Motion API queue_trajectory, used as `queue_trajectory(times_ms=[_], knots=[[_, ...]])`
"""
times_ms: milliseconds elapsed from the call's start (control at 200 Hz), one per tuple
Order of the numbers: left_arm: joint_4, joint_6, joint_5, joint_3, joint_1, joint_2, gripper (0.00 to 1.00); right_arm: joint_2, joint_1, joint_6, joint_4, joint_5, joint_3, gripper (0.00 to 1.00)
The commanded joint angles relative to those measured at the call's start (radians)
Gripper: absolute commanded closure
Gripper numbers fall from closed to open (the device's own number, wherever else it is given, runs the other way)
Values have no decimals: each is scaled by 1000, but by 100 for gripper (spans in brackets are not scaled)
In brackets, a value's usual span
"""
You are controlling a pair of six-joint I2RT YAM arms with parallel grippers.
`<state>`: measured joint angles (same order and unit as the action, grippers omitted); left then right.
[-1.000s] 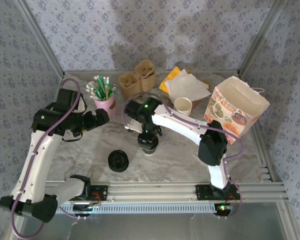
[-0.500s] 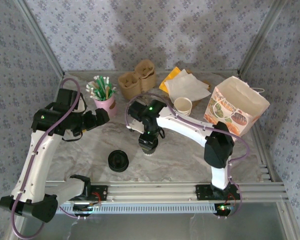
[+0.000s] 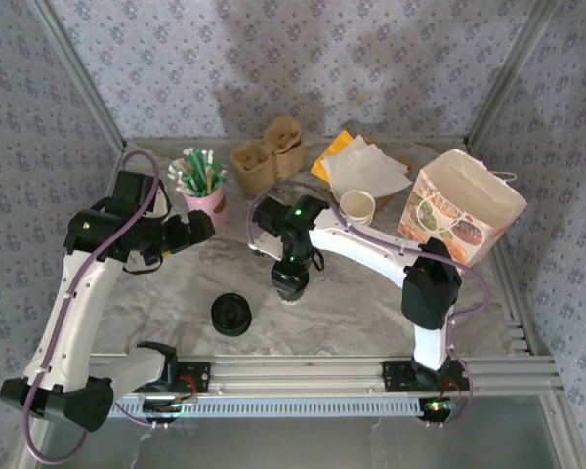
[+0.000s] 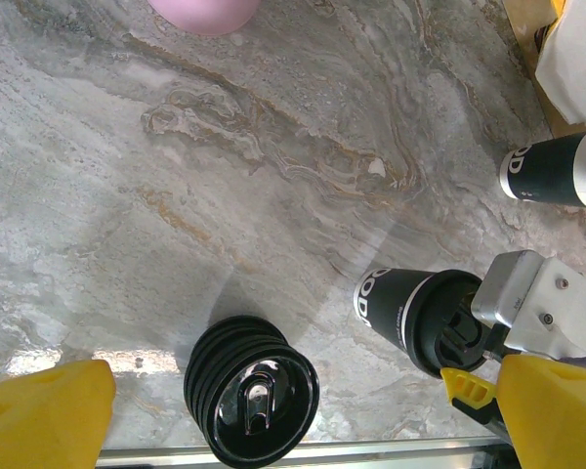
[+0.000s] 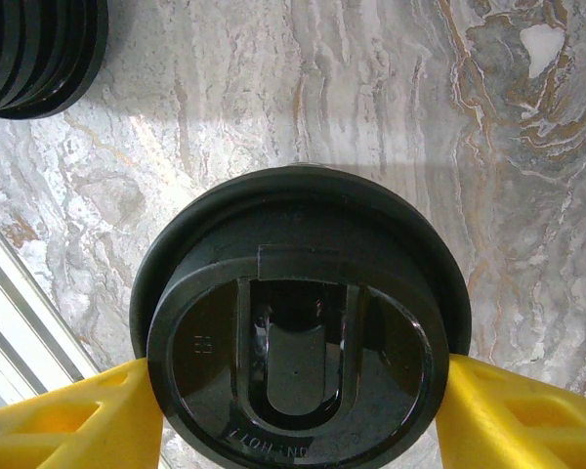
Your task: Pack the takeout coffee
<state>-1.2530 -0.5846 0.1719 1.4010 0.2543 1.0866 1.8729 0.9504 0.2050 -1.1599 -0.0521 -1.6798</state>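
Right pincer (image 3: 291, 283) points straight down at mid-table, its two yellow fingers (image 5: 68, 420) clamped on the coffee cup (image 4: 400, 308), one pressed to each side of the black lid (image 5: 298, 322). From its own wrist cam the lid faces up, w/ the sip tab centred btwn the fingers. From the other wrist cam, the cup's dark base band w/ white lettering sticks out below the grey pincer body. Can't tell if the base touches the marble table (image 3: 352, 303).

A pile of black lids (image 3: 232, 315) sits near the right pincer, on its left & closer to the arm bases, apart from the cup. A stack of lidless cups (image 3: 356, 205) stands beyond it, to its right, w/ a printed paper bag (image 3: 464, 220) farther right. A brown cup carrier (image 3: 269, 154) & napkins (image 3: 366, 171) lie well beyond, by the back wall.

Off to its left, the left pincer (image 3: 190, 233) hangs w/ fingers (image 4: 39, 415) spread wide apart, gripping nothing. A pink cup (image 3: 205, 200) holding green & white sticks stands just beyond it. The lid pile lies below & btwn its fingers.
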Motion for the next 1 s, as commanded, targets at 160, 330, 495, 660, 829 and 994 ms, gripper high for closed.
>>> queue_trajectory(times_ms=[160,330,495,660,829,994], knots=[[1,8,14,28,-11,-25,0,130,-5,-45,-41,15,36,33],[0,11,14,33,-13,-26,0,146,-5,-53,-53,16,33,33],[-6,14,15,37,-16,-30,0,131,-6,-56,-65,20,-3,33],[-10,14,14,46,-18,-34,0,121,-10,-58,-92,14,-52,32],[-13,13,17,50,-18,-40,0,115,-13,-62,-108,15,-77,30],[-13,11,25,56,-18,-43,0,104,-17,-64,-114,23,-97,27]])
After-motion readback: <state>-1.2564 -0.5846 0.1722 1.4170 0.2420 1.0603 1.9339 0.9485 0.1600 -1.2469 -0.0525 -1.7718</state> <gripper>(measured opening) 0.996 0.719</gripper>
